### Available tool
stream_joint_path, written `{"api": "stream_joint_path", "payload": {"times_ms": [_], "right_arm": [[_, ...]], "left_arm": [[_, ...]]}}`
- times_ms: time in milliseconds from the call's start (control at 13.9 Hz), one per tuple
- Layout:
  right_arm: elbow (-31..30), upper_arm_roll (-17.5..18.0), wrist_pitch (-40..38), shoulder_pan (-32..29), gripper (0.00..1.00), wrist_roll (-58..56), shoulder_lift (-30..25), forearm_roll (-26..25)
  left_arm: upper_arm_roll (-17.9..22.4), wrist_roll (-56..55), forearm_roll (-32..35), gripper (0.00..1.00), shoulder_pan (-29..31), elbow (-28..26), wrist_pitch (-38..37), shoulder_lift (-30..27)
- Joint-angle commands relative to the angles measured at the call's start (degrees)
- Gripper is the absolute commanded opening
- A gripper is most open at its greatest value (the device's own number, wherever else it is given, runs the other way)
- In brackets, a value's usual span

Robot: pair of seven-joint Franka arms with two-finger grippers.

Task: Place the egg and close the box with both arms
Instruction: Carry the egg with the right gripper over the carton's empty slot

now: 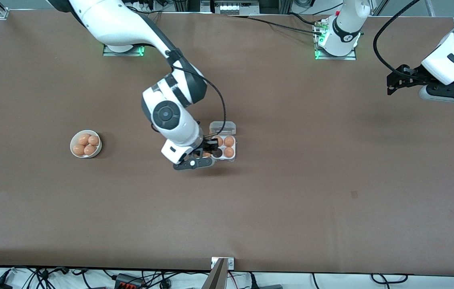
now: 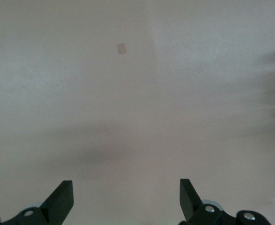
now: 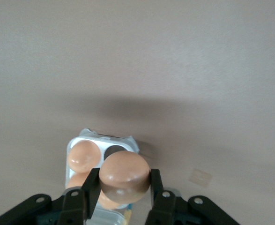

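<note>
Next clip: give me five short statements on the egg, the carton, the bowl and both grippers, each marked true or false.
1. The right gripper holds an egg over the egg carton. True.
2. The carton's clear lid is shut. False: it lies open.
3. The left gripper grips an egg. False: its jaws are open and empty; that arm waits.
4. The bowl holds four eggs. True.
5. The bowl touches the carton. False: it sits apart, toward the right arm's end.

Brown table point(image 1: 331, 168), egg box point(image 1: 227, 149) mid-table, bowl point(image 1: 75, 151) toward right arm's end
</note>
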Motion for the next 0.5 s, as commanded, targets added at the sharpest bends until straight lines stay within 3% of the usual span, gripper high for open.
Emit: {"api": "stream_joint_path", "payload": {"times_ms": [0, 430], "right_arm": [[1.76, -0.29, 2.98, 1.54, 0.21, 3.51, 2.66, 0.86], [1.76, -0.29, 4.57, 1.72, 0.21, 3.79, 5.12, 1.03]], "left_arm": [[-0.04, 1.14, -0.35, 1.00, 0.08, 1.71, -1.25, 0.55], [-0.04, 1.14, -0.35, 1.00, 0.00, 1.71, -1.34, 0.55]]}}
